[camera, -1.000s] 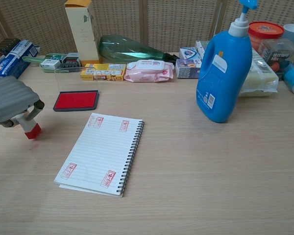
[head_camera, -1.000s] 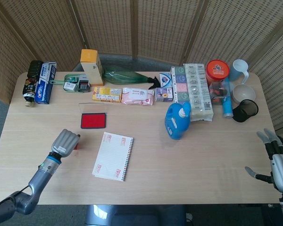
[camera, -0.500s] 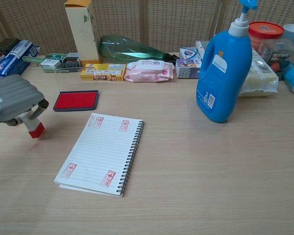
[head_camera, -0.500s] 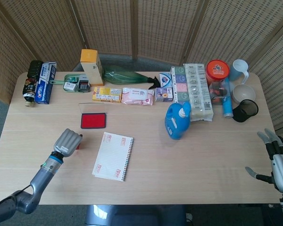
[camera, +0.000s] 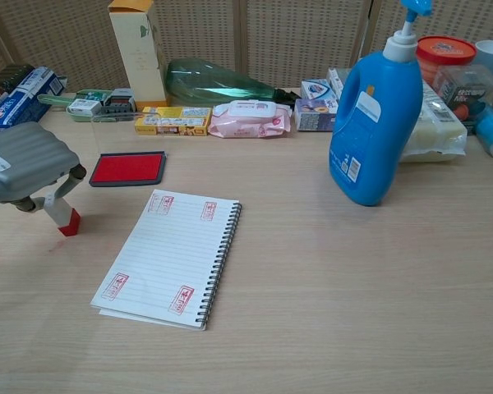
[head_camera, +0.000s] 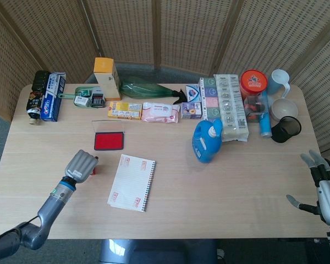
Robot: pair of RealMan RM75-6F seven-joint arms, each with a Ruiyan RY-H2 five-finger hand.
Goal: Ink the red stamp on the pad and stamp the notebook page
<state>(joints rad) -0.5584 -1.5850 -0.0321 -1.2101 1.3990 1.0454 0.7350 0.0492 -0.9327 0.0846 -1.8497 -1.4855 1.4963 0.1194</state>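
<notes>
Since one second ago, the left hand (camera: 20,162) has carried the red stamp (camera: 64,213) rightward, nearer the notebook (camera: 171,256). Fingers are curled around the stamp's pale handle; its red base points down at the table (camera: 329,295), contact not determinable. Stamp sits left of the notebook and below the red ink pad (camera: 129,168), apart from both. Notebook lies open, five red impressions on its lined page. Right hand (head_camera: 326,188) hangs at the table's right edge, fingers spread, holding nothing. Blue detergent bottle (camera: 376,115) stands upright, well right.
</notes>
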